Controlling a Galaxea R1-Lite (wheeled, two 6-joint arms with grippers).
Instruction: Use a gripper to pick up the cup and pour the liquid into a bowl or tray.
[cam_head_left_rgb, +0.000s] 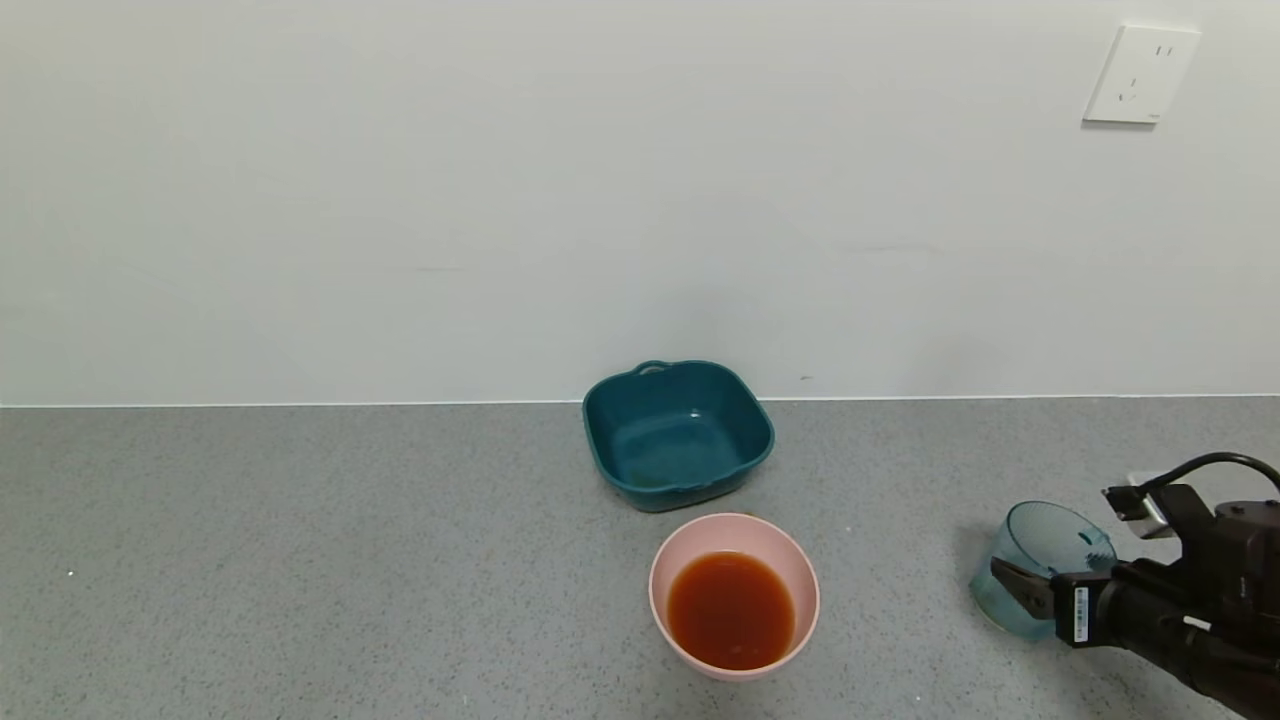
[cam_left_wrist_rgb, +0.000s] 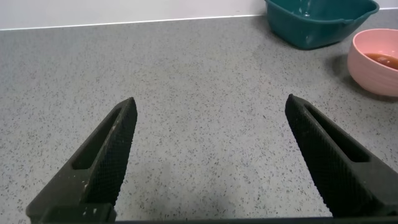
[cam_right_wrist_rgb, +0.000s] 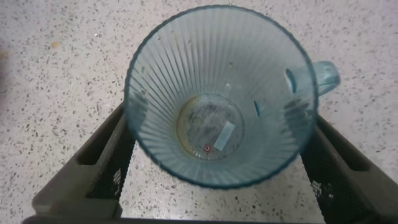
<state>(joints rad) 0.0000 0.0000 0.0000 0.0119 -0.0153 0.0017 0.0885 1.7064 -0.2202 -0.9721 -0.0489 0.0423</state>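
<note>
head view: speckled grey counter (cam_head_left_rgb: 300, 560) (white wall (cam_head_left_rgb: 500, 200) behind).

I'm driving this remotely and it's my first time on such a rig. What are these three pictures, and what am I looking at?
It is a two-armed robot. The wide picture comes from its head; the other two come from cameras on its wrists. On the grey counter stand a teal dish and a pink bowl holding reddish-brown liquid. The right gripper has its fingers on either side of an empty ribbed cup, standing upright at the right. The left gripper is open over bare counter, holding nothing.
</note>
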